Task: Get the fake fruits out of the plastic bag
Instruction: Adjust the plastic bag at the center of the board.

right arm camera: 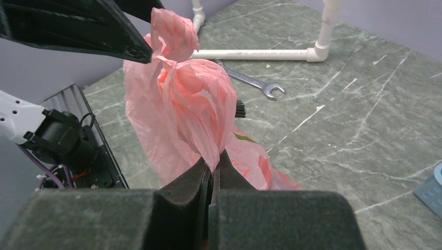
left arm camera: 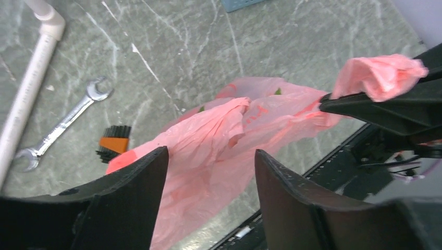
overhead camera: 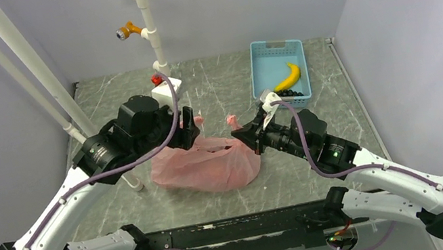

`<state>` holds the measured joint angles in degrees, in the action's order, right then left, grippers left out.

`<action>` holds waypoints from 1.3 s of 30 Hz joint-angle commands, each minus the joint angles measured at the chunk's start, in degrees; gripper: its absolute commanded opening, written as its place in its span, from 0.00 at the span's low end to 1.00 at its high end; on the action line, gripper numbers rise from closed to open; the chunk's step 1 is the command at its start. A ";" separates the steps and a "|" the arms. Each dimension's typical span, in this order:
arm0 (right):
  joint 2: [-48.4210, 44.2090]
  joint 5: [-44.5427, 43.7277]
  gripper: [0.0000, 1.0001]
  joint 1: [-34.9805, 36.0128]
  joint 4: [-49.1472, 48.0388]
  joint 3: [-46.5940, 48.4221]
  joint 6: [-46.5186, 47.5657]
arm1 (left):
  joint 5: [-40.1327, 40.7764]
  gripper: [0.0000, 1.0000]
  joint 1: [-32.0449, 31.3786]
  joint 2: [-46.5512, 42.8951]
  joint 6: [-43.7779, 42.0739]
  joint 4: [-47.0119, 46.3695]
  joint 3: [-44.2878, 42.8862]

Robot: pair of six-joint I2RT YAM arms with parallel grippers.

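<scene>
So the right gripper (right arm camera: 212, 169) is pinched tight on a fold of the plastic bag (overhead camera: 205, 165). Thin pink film is bunched right between the pads, and that side is pulled up off the table (overhead camera: 212, 85). The left gripper (left arm camera: 211, 156) is spread wide with nothing clamped. One of its finger tips sits just beside the bag's knotted handle (right arm camera: 172, 28), touching or not I can't tell. The rest of the bag slumps on the table between the two arms. The fake fruits, honestly, I can't make out: the film's too crinkly and the red blotches could just be print. Beyond the bag a wrench (left arm camera: 62, 125) and a small black and orange thing (left arm camera: 113, 143) lie near a white pipe (left arm camera: 31, 83), and from above the left arm covers them. Most of the room is toward the back, over to the blue basket (overhead camera: 271, 61) with a banana (overhead camera: 288, 77) by the far edge.
</scene>
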<state>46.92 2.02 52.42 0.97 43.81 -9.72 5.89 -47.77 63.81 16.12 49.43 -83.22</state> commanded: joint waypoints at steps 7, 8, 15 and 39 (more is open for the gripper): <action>4.79 -11.14 0.00 -0.39 6.50 10.19 -4.13 | 9.74 0.07 -0.19 -0.69 -3.18 -3.83 -0.60; 6.18 -13.77 0.00 -0.78 8.08 11.94 -4.69 | 11.05 0.00 -0.07 -1.42 -3.27 -4.56 -0.85; 15.97 -19.74 0.00 -8.30 14.59 27.66 -7.75 | 21.93 0.00 3.33 -9.63 -2.14 -12.04 -5.07; 5.53 11.59 0.01 -22.55 7.76 7.38 -10.53 | -8.40 0.07 5.32 -38.81 8.92 -18.57 22.16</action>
<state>56.40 6.87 29.87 11.00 52.66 -19.81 9.47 -42.57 25.26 20.49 32.05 -61.49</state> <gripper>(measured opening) 0.009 0.009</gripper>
